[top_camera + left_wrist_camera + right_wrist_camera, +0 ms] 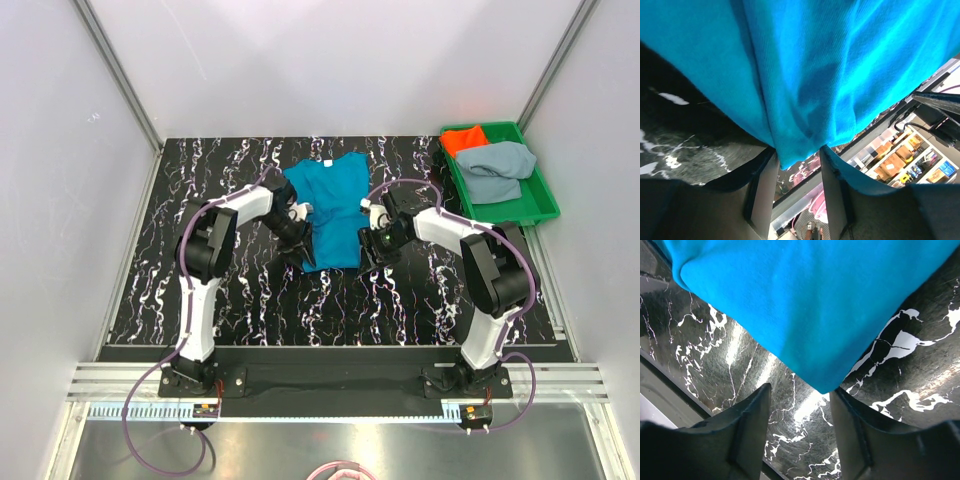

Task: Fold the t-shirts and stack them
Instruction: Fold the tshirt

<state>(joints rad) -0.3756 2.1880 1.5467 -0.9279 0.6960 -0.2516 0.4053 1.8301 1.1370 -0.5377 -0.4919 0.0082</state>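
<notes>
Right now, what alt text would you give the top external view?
A teal-blue t-shirt lies on the black marbled table, the left gripper at its near left corner and the right gripper at its near right one. A green tray at far right holds an orange-red shirt and a grey-blue shirt.

Black marbled table [250,300] bears teal t-shirt [335,205] and green tray [500,212].
</notes>
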